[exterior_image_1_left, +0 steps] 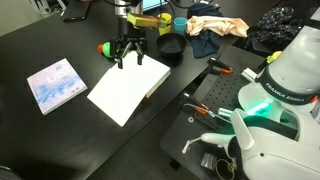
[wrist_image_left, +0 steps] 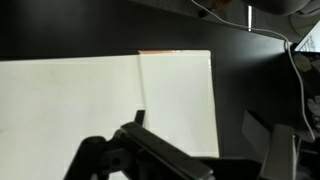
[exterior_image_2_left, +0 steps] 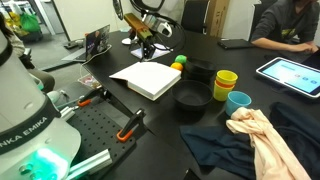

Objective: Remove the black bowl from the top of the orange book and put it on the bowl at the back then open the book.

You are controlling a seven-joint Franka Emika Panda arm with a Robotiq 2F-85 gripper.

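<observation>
The orange book (exterior_image_1_left: 128, 88) is seen opened beneath the gripper (exterior_image_1_left: 130, 60), which is spread wide and empty. Its cover's orange edge is shown by the wrist view.

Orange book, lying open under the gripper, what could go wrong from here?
The open gripper hangs well above the white pages of the orange book; dropping lower could crease or drag them. The green and orange object sits close beside the book, so a sideways retreat might knock it.
</observation>
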